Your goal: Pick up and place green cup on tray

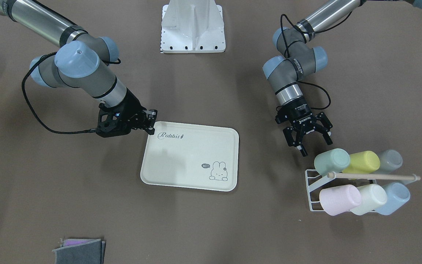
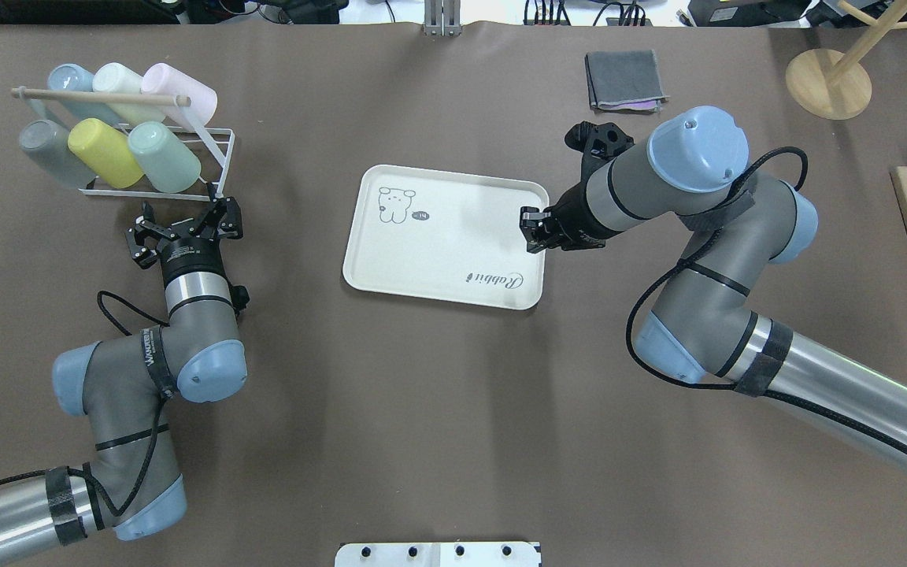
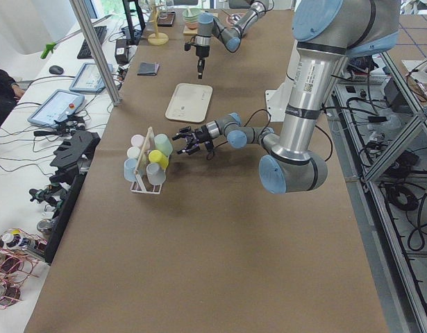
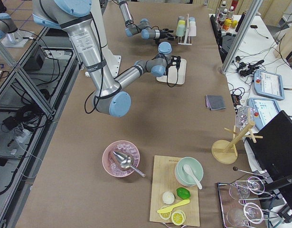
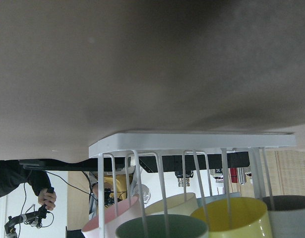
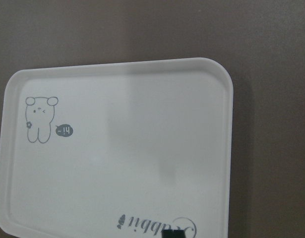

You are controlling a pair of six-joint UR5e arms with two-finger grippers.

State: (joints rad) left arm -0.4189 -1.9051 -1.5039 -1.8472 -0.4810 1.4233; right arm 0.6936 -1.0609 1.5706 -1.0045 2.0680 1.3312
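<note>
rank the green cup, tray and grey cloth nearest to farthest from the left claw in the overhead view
1. green cup, just ahead of the open left claw, far-left corner.
2. tray, at the table's middle, to the claw's right.
3. grey cloth, far edge, beyond the tray.

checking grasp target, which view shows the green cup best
Overhead exterior: the green cup is whole and unblocked on the rack. Front-facing also shows it well, left wrist only its rim, side views tiny, right wrist nothing.
</note>
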